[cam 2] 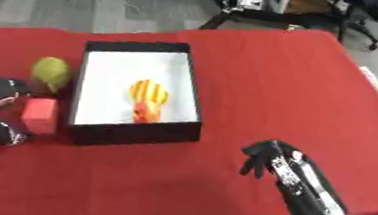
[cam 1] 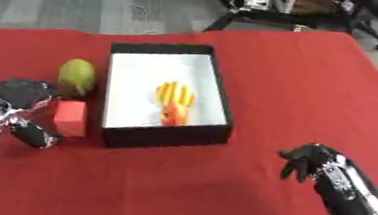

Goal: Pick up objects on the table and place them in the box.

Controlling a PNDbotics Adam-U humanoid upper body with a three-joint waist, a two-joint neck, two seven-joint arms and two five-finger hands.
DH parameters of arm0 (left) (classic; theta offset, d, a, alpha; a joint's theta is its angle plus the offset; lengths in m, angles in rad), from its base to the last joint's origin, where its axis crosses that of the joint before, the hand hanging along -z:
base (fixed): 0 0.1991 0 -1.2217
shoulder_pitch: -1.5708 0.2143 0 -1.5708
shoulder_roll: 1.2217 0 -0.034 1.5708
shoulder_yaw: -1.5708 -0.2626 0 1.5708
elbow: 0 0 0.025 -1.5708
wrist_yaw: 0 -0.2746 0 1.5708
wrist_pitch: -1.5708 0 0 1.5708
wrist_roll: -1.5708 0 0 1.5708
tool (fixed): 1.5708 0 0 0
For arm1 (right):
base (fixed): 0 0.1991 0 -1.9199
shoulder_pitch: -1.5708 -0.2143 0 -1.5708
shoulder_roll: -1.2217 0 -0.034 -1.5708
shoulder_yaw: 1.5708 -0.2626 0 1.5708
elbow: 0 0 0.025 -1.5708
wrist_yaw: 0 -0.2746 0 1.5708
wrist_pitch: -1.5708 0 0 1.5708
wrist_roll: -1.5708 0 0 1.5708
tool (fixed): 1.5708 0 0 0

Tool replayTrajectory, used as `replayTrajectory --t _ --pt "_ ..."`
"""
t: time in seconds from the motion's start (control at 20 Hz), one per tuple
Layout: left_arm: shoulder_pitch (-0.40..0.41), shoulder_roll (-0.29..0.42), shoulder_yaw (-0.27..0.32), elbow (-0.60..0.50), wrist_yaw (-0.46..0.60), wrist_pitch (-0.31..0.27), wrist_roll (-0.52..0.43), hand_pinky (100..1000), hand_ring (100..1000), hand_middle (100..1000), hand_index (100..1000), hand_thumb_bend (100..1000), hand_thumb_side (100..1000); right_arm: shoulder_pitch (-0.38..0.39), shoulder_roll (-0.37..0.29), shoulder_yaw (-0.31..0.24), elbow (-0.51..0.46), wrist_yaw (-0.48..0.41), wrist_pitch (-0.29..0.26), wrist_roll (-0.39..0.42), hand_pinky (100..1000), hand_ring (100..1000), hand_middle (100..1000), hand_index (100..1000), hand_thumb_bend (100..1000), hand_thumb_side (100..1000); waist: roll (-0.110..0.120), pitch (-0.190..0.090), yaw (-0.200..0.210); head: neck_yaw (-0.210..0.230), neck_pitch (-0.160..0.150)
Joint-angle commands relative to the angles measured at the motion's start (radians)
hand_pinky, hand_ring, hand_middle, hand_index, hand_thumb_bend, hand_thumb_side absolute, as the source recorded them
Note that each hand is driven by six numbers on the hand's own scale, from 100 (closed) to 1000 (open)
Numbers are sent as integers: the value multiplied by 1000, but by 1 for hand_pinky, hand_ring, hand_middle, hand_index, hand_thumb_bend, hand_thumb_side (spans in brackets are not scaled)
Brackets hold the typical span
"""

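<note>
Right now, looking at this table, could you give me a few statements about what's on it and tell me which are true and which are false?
1. The box holds a yellow-and-orange striped thing. True.
2. A red block lies inside the box. False: it lies on the red tablecloth, outside the box's left wall.
3. A green fruit sits left of the box. True.
4. The right hand is holding the fruit. False: it hangs over bare cloth to the right of the box, fingers curled, holding nothing.
5. The left hand is beside the red block. True: it is at the block's left; whether it grips the block cannot be told.
</note>
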Motion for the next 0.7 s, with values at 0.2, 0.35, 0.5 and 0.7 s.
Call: replayTrajectory --t 0.2,0.35,0.5,0.7 --pt "-12 5 0 11 1 -14 20 838 774 811 915 355 451 -1 -15 -2 -21 4 -1 -1 880 491 302 609 100 738 7 -11 1 -2 -2" --pt "-13 0 1 15 21 -27 20 833 767 801 909 322 453 -1 -15 -2 -21 4 -1 -1 880 491 302 609 100 741 6 -10 2 -4 -2" --pt "-17 -4 2 15 44 -30 38 806 713 738 861 278 377 -1 -14 -2 -21 5 -1 -1 880 492 302 609 100 746 6 -10 2 -6 -2" --pt "-24 -8 8 10 89 -16 87 723 509 487 688 187 236 -1 -14 -2 -21 5 -1 -1 880 492 302 609 100 741 6 -10 2 -7 -2"
